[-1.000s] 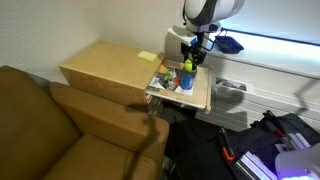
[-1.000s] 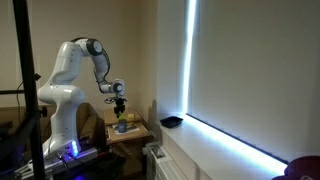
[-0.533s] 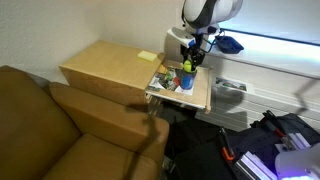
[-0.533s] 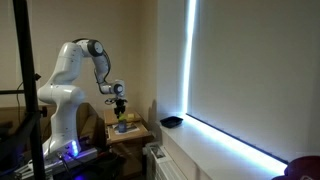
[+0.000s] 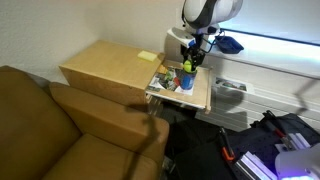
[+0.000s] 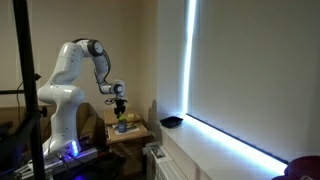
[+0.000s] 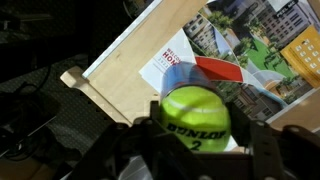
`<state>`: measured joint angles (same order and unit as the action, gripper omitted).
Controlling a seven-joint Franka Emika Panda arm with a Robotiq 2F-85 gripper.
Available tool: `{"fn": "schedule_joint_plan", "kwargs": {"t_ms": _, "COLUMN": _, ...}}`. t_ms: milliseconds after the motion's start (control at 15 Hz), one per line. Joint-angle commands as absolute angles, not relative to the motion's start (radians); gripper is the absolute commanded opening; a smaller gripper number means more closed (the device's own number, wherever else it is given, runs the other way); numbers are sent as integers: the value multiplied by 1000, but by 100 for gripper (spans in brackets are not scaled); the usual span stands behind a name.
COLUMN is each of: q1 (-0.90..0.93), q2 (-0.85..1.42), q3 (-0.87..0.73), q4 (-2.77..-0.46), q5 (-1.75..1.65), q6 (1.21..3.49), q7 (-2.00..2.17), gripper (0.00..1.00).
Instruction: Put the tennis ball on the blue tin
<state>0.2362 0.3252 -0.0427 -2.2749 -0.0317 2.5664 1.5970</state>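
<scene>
The tennis ball (image 7: 194,113), yellow-green with Dunlop print, sits between my gripper's (image 7: 196,128) two dark fingers, which press on both its sides. In an exterior view the ball (image 5: 187,67) is right on top of the small upright blue tin (image 5: 186,81), with the gripper (image 5: 194,56) coming down on it from above. I cannot tell whether the ball rests on the tin or hangs just over it. The tin is partly hidden under the ball in the wrist view. The arm and gripper (image 6: 119,102) also show in the other exterior view.
The tin stands on a small wooden side table (image 5: 199,98) with a magazine (image 7: 262,48). A wooden cabinet (image 5: 104,70) bears a pale yellow patch (image 5: 148,57). A dark blue bowl (image 5: 229,45) is on the sill, a brown sofa (image 5: 60,130) is in front.
</scene>
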Motion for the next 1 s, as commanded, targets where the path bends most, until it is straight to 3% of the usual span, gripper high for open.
{"fn": "schedule_joint_plan", "kwargs": {"t_ms": 0, "q1": 230, "q2": 331, "q3": -53, "q4": -2279, "q5": -57, "q6": 2572, "q7": 1624, "gripper": 41}}
{"fn": "schedule_joint_plan", "kwargs": {"t_ms": 200, "q1": 230, "q2": 330, "q3": -61, "q4": -2281, "q5": -63, "q6": 2582, "q7": 1636, "gripper": 41}}
{"fn": "schedule_joint_plan", "kwargs": {"t_ms": 267, "q1": 228, "q2": 331, "q3": -57, "q4": -2279, "q5": -63, "q6": 2579, "q7": 1628, "gripper": 91}}
{"fn": "schedule_joint_plan", "kwargs": {"t_ms": 333, "q1": 226, "q2": 333, "q3": -52, "q4": -2279, "q5": -55, "q6": 2581, "q7": 1619, "gripper": 84}}
{"fn": "schedule_joint_plan", "kwargs": {"t_ms": 400, "q1": 226, "q2": 334, "q3": -51, "q4": -2276, "q5": -54, "q6": 2577, "q7": 1620, "gripper": 62}}
{"fn": "schedule_joint_plan", "kwargs": {"t_ms": 467, "q1": 221, "q2": 335, "q3": -43, "q4": -2276, "q5": -40, "q6": 2578, "q7": 1608, "gripper": 55}}
{"fn": "schedule_joint_plan", "kwargs": {"t_ms": 600, "q1": 217, "q2": 337, "q3": -37, "q4": -2276, "q5": -30, "q6": 2577, "q7": 1603, "gripper": 51}}
{"fn": "schedule_joint_plan", "kwargs": {"t_ms": 667, "q1": 219, "q2": 337, "q3": -39, "q4": -2276, "q5": -32, "q6": 2575, "q7": 1611, "gripper": 62}}
{"fn": "schedule_joint_plan", "kwargs": {"t_ms": 733, "q1": 216, "q2": 335, "q3": -36, "q4": -2277, "q5": -25, "q6": 2575, "q7": 1608, "gripper": 89}}
{"fn": "schedule_joint_plan", "kwargs": {"t_ms": 933, "q1": 210, "q2": 316, "q3": -25, "q4": -2280, "q5": 3, "q6": 2566, "q7": 1590, "gripper": 99}}
